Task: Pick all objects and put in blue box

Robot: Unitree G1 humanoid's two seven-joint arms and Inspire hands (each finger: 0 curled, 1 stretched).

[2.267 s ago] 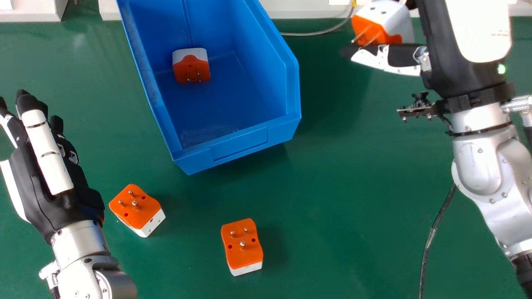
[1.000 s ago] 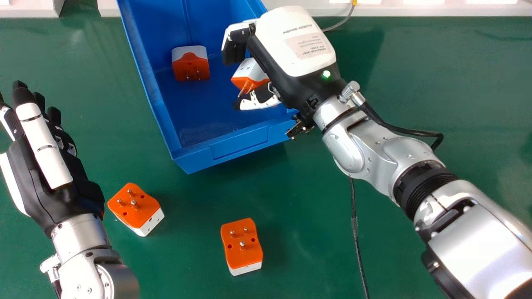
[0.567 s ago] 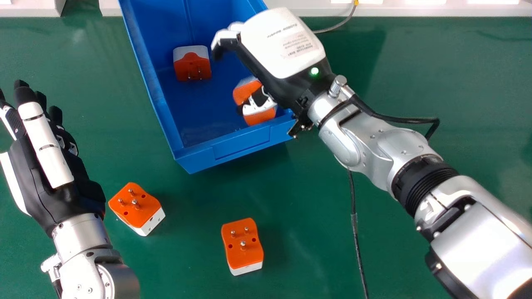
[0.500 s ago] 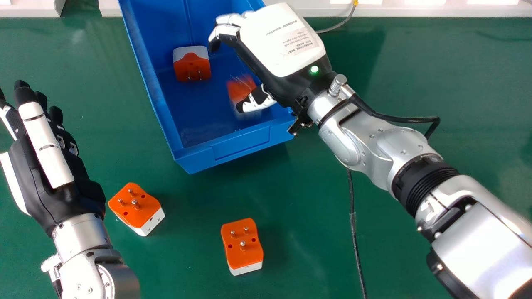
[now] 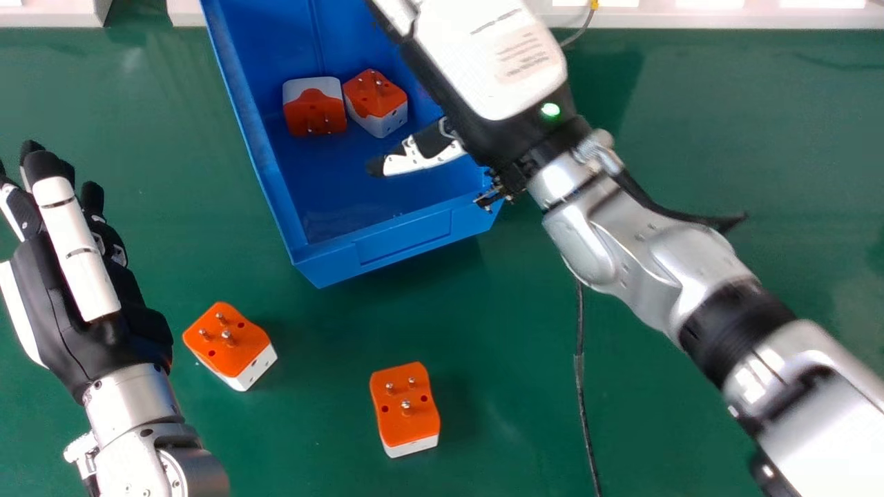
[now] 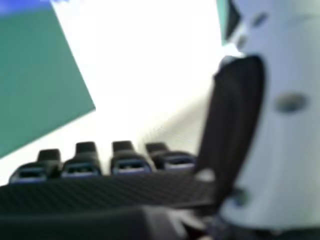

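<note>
The right hand (image 5: 494, 65) has let go, its fingers straightening; the orange-and-white plug adapter (image 5: 375, 96) it carried has dropped just beyond its thumb, landing in the blue bin (image 5: 404, 238) beside 1 other adapter (image 5: 314, 110).

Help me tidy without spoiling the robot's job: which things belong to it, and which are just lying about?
Part of the job:
- blue box
- left adapter inside
- right adapter inside
- left adapter on the table
- right adapter on the table

Just lying about, apparently:
- grey cable, far edge
- white piece, far left corner
</note>
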